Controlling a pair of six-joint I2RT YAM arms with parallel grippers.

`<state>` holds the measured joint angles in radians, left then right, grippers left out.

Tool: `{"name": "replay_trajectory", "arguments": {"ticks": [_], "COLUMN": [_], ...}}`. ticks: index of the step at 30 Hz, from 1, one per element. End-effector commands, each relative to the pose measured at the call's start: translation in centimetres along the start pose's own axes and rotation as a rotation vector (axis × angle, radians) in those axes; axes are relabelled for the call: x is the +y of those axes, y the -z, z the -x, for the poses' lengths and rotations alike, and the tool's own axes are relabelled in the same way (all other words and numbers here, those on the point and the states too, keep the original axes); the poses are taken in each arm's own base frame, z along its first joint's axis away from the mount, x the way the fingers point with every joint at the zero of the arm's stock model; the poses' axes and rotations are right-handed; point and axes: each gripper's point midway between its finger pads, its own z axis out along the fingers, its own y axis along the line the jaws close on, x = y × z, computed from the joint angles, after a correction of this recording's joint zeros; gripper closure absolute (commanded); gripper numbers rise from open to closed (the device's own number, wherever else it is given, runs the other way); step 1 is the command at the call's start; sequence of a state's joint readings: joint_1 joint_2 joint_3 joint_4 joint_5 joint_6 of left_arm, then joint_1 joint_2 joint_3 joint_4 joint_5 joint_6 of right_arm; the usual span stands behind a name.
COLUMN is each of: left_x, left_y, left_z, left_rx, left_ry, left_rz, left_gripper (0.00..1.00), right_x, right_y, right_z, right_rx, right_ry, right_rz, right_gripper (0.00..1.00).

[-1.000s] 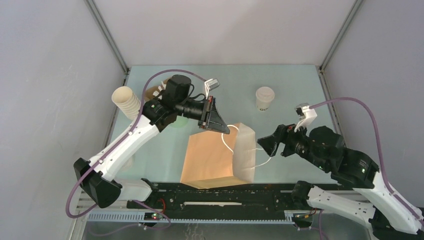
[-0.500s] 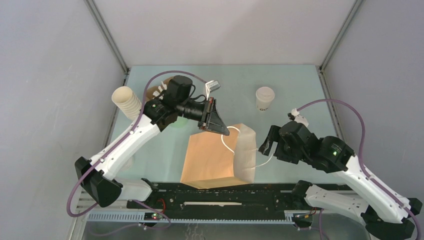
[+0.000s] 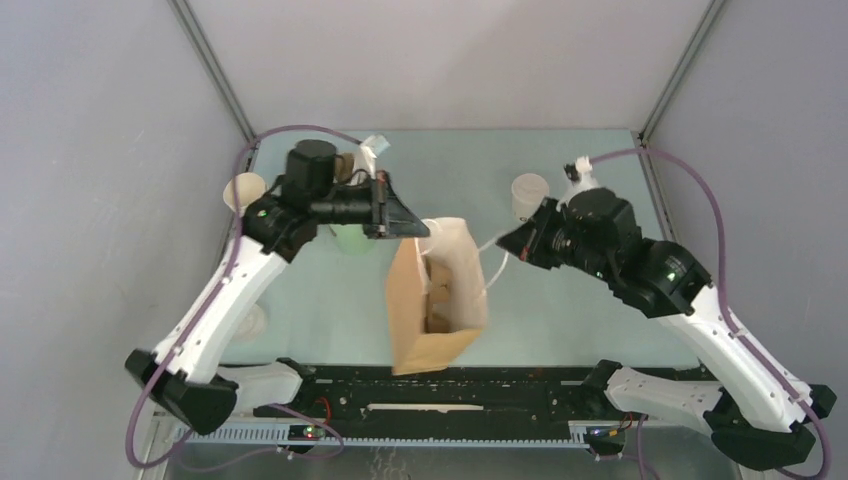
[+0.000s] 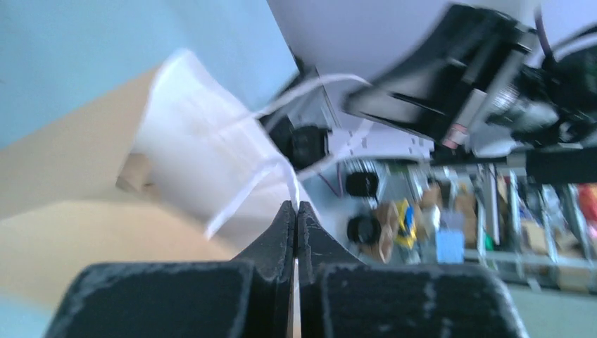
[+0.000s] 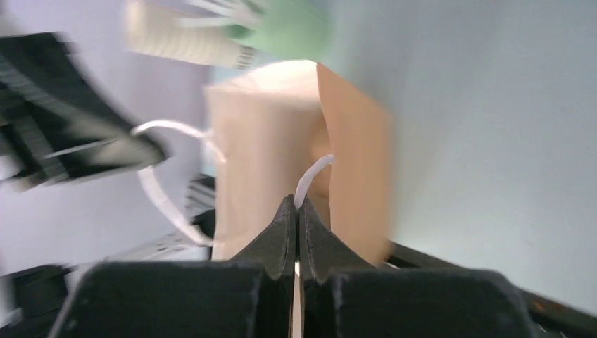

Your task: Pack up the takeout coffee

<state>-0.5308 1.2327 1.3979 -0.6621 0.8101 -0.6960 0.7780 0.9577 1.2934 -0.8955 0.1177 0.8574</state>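
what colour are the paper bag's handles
Thin white string handles, clearest in the left wrist view.

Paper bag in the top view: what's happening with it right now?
The two arms are holding the brown paper bag open between them, mouth up. The left fingers are pinched shut on one white handle, and the right fingers are shut on the other handle. The takeout coffee, lid on, stands on the table just beyond the right arm, not yet in the bag.
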Motion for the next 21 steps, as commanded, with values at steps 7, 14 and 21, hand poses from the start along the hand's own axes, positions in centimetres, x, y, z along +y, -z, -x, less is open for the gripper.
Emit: {"name": "replay_trajectory", "arguments": {"ticks": [7,14,21], "left_x": [2.5,2.9,2.6], "left_y": [5.6,3.4,2.2], "left_z": [1.1,0.7,-0.4], "left_rx": [-0.383,-0.390,-0.354], "left_ry": [0.046,0.114,0.094], "left_rz": [0.171,0.087,0.105], "left_gripper": [1.00,1.00,1.00], "right_x": [9.7,1.7,5.2], "right_y": [1.6,-3.2,-1.2], "right_z": [4.4,4.4,6.1], "right_rx": [-0.094,-0.043,-0.084], "right_ry": [0.185,0.308,0.452], "right_rz": [0.232,0.032,0.133], "right_gripper": [1.00,1.00,0.99]}}
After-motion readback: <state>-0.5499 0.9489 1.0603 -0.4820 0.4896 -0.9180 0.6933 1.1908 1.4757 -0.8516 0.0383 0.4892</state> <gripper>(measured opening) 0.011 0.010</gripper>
